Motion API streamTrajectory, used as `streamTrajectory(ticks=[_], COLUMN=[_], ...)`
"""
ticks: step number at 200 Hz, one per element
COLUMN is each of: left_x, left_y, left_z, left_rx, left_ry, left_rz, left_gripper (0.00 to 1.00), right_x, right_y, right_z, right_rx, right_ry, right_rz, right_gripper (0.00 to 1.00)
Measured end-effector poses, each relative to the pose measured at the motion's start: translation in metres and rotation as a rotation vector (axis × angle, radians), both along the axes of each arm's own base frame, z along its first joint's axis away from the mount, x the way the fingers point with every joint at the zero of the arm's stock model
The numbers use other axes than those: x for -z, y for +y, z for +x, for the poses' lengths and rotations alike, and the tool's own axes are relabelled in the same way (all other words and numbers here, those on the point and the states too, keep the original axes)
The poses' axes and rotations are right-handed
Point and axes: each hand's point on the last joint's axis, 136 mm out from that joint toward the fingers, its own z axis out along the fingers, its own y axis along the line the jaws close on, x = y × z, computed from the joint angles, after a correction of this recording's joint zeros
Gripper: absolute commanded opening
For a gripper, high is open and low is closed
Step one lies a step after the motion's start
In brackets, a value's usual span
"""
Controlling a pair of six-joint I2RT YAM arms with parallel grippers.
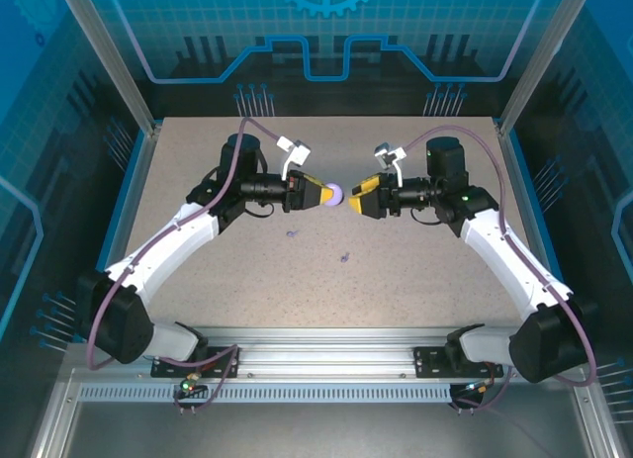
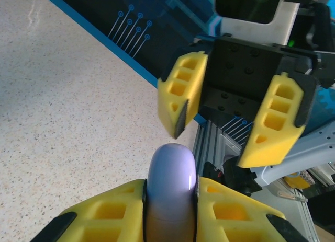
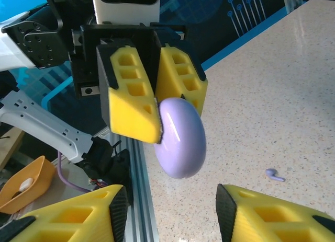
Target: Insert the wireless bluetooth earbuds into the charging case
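My left gripper (image 1: 324,194) is shut on a round lavender charging case (image 1: 334,194), held edge-on above the middle of the table with its lid closed. In the left wrist view the case (image 2: 171,182) stands between the yellow pads. My right gripper (image 1: 354,199) faces it from the right, open and just short of the case, touching nothing. From the right wrist, the case (image 3: 183,142) hangs above my spread right gripper (image 3: 170,213). Two lavender earbuds lie on the table below, one (image 1: 293,232) left, one (image 1: 345,256) right.
The speckled table (image 1: 415,280) is walled by blue panels on three sides. An aluminium rail (image 1: 326,339) with the arm bases runs along the near edge. An orange bowl (image 3: 26,184) sits off the table beyond the rail.
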Motion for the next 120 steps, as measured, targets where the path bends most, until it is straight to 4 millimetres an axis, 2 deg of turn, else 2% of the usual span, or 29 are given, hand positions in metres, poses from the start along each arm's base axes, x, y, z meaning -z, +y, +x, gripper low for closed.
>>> streamTrajectory(ticks=[31,54,80,120], left_x=[-0.01,-0.016,-0.017,-0.018], left_y=[0.001,-0.002,-0.004,-0.005], left_z=[-0.005,-0.009,-0.013,-0.016], left_rx=[0.01,0.025,0.042,0.052], left_ry=[-0.022,-0.038,-0.039,-0.042], left_rz=[-0.014,-0.021,-0.025,-0.029], left_gripper=[0.14,0.14,0.14,0.14], right_x=[0.0,-0.004,-0.011,-0.009], right_y=[0.009,0.016,0.023,0.026], right_z=[-0.002,-0.005,-0.008,-0.008], right_rx=[-0.041,-0.078,-0.105,-0.12], right_ry=[0.023,0.015,0.0,0.009], right_rz=[0.001,0.006,0.009,0.006], right_gripper=[0.48,0.42,0.37,0.31])
